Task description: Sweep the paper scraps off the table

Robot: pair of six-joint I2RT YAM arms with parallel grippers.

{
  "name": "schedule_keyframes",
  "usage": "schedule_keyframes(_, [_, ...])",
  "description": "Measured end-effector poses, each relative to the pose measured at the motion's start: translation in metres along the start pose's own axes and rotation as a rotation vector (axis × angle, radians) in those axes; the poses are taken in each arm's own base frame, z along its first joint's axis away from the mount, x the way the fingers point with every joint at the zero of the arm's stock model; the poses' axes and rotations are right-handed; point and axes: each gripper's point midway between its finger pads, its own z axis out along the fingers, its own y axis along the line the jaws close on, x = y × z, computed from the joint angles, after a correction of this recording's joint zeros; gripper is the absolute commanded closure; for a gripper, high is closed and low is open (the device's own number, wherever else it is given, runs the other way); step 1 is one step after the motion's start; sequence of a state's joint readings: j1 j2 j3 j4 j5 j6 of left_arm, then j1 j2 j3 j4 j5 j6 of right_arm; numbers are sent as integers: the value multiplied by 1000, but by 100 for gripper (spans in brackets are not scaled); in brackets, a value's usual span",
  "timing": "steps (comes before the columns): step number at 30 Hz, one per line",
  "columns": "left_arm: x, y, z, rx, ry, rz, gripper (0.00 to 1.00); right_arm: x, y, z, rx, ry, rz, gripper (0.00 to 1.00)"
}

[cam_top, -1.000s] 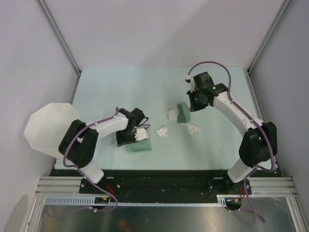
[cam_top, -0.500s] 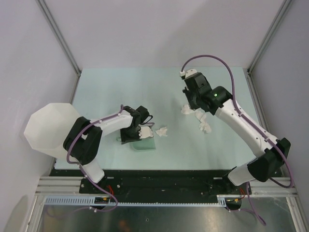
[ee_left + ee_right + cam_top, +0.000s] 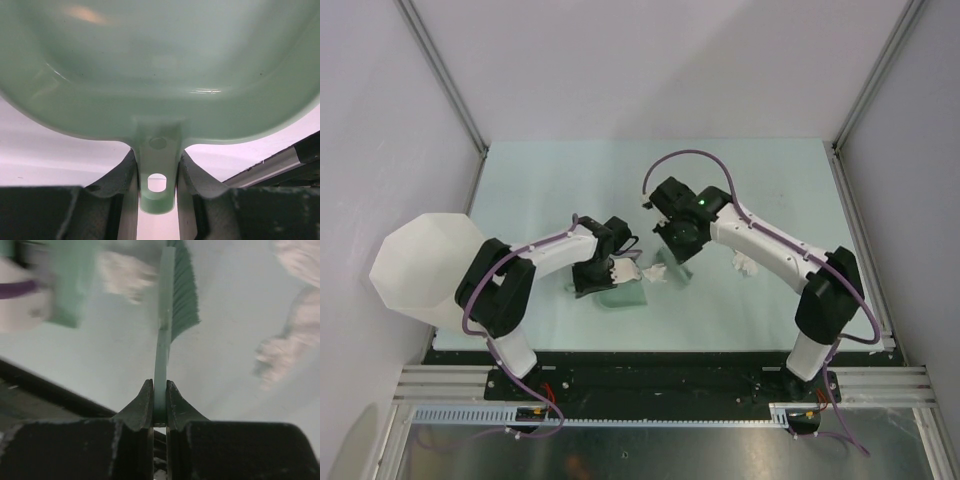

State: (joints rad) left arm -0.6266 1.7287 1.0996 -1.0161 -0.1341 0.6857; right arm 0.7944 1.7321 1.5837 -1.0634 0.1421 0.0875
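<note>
Mint green and white dominate the counter (image 3: 550,180).
We see a plain, pale mint-green surface, white paper scraps (image 3: 747,264), a glossy light-green dustpan (image 3: 160,75) and a matching brush (image 3: 162,340) with darker green bristles. The left arm (image 3: 545,255) and right arm (image 3: 770,245) are white with black joints and purple cables (image 3: 695,153); a green light (image 3: 701,203) glows on the right one. The left end effector (image 3: 157,170) and right end effector (image 3: 160,395) are near-black. The bin (image 3: 415,265) is milky white, the walls (image 3: 380,120) pale grey, the front rail (image 3: 660,365) black.

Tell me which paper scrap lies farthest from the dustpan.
The wad just in front of the right forearm, next to other scraps; only one scrap sits at the dustpan, by the brush.
</note>
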Motion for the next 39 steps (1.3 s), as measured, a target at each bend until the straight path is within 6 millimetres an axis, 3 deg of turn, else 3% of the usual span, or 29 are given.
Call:
schedule_keyframes(4, [-1,-2,0,9,-7,-5,100,-26,58,-14,-292,-99,-7,100])
schedule_keyframes(7, [4,-6,-1,31,12,-4,100,-37,69,-25,-367,-148,14,100])
schedule_keyframes(14, [-10,-10,-2,64,-64,-9,100,-48,41,-50,-326,-252,95,100])
schedule_keyframes(16, [-14,-14,-4,89,-96,-17,100,-52,26,-68,-282,-313,117,100])
schedule_keyframes(20, [-29,-14,-22,125,-227,-45,100,-54,-19,-127,-170,-495,185,100])
schedule_keyframes(24, [-47,-1,-62,107,-412,-76,100,-38,-74,-196,-38,-708,298,100])
schedule_keyframes(26, [-54,11,-92,69,-519,-99,100,-27,-96,-219,18,-779,349,100])
schedule_keyframes(29, [-56,35,-150,-21,-697,-159,100,-13,-116,-234,76,-821,400,100])
schedule_keyframes(31, [-46,52,-191,-91,-809,-216,100,-9,-120,-231,90,-816,408,100])
schedule_keyframes(34, [-20,74,-242,-197,-941,-318,100,-5,-120,-212,92,-763,409,100])
schedule_keyframes(37, [10,84,-286,-295,-1043,-412,100,-4,-117,-182,84,-676,400,100])
schedule_keyframes(39, [30,87,-300,-343,-1074,-474,100,-3,-115,-165,75,-622,392,100])
